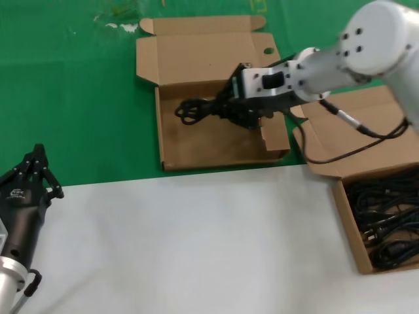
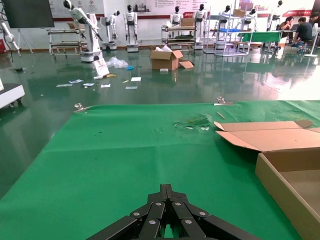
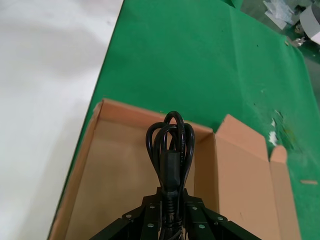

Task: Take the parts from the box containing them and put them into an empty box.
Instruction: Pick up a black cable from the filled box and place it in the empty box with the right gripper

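Pinching a coiled cable bundle (image 1: pixel 196 108) in the right hand (image 1: pixel 243 104) above the empty box (image 1: pixel 216 147), risking snagged loops on release; left hand (image 1: pixel 36 171) parked, pressed together.

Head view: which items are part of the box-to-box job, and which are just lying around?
Job:
- cable bundle held by right gripper
- empty box under it
- source box with remaining cables

Bystanders:
- left gripper, parked over the green mat
- green mat
- debris on the mat
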Tool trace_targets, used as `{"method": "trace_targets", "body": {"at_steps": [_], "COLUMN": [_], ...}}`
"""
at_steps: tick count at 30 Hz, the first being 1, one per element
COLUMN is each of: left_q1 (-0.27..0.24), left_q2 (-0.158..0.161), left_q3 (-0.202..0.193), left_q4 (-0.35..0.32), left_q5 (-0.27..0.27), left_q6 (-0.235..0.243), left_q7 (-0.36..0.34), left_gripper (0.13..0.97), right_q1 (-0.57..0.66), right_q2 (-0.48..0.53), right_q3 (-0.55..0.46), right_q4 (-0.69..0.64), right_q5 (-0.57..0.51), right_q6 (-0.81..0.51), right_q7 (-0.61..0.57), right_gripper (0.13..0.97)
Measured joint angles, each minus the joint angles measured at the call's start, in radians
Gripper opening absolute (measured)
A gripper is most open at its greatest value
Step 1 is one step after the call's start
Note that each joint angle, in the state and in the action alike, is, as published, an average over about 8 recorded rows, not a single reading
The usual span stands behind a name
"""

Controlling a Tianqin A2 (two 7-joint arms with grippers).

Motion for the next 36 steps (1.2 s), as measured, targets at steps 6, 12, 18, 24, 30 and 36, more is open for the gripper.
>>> {"method": "trace_targets", "body": {"at_steps": [6, 12, 18, 24, 30, 36], "left_q1": [0.0, 0.0, 0.0, 0.0, 0.0, 0.0], "left_q2": [0.0, 0.0, 0.0, 0.0, 0.0, 0.0], "left_q3": [0.0, 0.0, 0.0, 0.0, 0.0, 0.0], "left_q4": [0.0, 0.0, 0.0, 0.0, 0.0, 0.0], "left_q5": [0.0, 0.0, 0.0, 0.0, 0.0, 0.0], "left_q6": [0.0, 0.0, 0.0, 0.0, 0.0, 0.0], "left_q7": [0.0, 0.0, 0.0, 0.0, 0.0, 0.0], "left_gripper": [0.14, 0.14, 0.14, 0.14, 0.14, 0.14], "right_q1": [0.037, 0.073, 0.091, 0.104, 0.108, 0.07], "right_q2": [-0.108, -0.189, -0.212, -0.218, -0.216, -0.166], "right_q3": [-0.001, 0.012, 0.009, 0.024, 0.044, 0.05], "right_q4": [-0.207, -0.391, -0.48, -0.533, -0.547, -0.418], "right_q5": [0.02, 0.049, 0.057, 0.08, 0.106, 0.114], "right_q6": [0.091, 0.167, 0.198, 0.217, 0.225, 0.189], "right_q7": [-0.095, -0.19, -0.239, -0.283, -0.3, -0.208], "right_gripper": [0.195, 0.195, 0.224, 0.268, 0.358, 0.396]}}
